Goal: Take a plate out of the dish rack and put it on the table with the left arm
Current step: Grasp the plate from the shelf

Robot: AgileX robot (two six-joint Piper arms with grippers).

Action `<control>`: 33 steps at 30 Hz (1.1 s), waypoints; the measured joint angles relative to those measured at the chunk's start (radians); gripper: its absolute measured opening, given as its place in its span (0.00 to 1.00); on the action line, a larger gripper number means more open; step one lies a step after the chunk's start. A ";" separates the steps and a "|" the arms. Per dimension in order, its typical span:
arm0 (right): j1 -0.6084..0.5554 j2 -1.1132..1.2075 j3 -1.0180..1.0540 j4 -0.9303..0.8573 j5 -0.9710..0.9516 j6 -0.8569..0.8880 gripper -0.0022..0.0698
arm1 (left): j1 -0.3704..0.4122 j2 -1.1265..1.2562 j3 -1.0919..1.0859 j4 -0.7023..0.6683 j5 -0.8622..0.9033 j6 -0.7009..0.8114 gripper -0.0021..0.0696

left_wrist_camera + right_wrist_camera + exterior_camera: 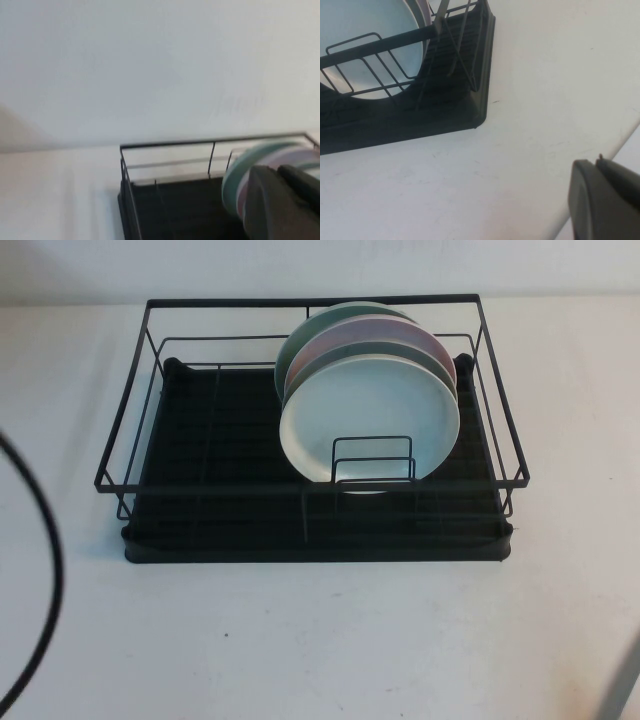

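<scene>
The white, faintly mint plate stands upright at the front of a stack in the right half of the black wire dish rack, behind the small wire divider. It also shows in the right wrist view. Neither gripper shows in the high view. In the left wrist view my left gripper is shut and empty, in front of the plates, above their top edges. In the right wrist view my right gripper is shut and empty above the white table, off the rack's near right corner.
Green, pink and teal plates lean behind the white one. The rack's left half holds only the black tray base. A black cable curves over the table at the left. A grey sliver of the right arm shows bottom right.
</scene>
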 joint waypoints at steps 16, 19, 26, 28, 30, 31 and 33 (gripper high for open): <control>0.000 0.000 0.000 0.000 0.000 0.000 0.00 | -0.034 0.741 -0.603 -0.324 0.742 0.771 0.02; 0.000 0.000 0.000 0.000 0.000 0.000 0.00 | -0.092 0.797 -0.685 -0.310 0.697 0.785 0.02; 0.000 0.000 0.000 0.000 0.000 0.000 0.00 | -0.235 0.899 -0.772 -0.268 0.528 0.836 0.12; 0.000 0.000 0.000 0.000 0.000 0.000 0.00 | -0.267 0.928 -0.774 -0.265 0.486 0.859 0.21; 0.000 0.000 0.000 0.000 0.000 0.000 0.00 | -0.297 0.958 -0.774 -0.263 0.441 0.871 0.31; 0.000 0.000 0.000 0.000 0.000 0.000 0.00 | -0.313 0.975 -0.774 -0.261 0.419 0.877 0.36; 0.000 0.000 0.000 0.000 0.000 0.000 0.00 | -0.343 1.007 -0.774 -0.261 0.380 0.892 0.44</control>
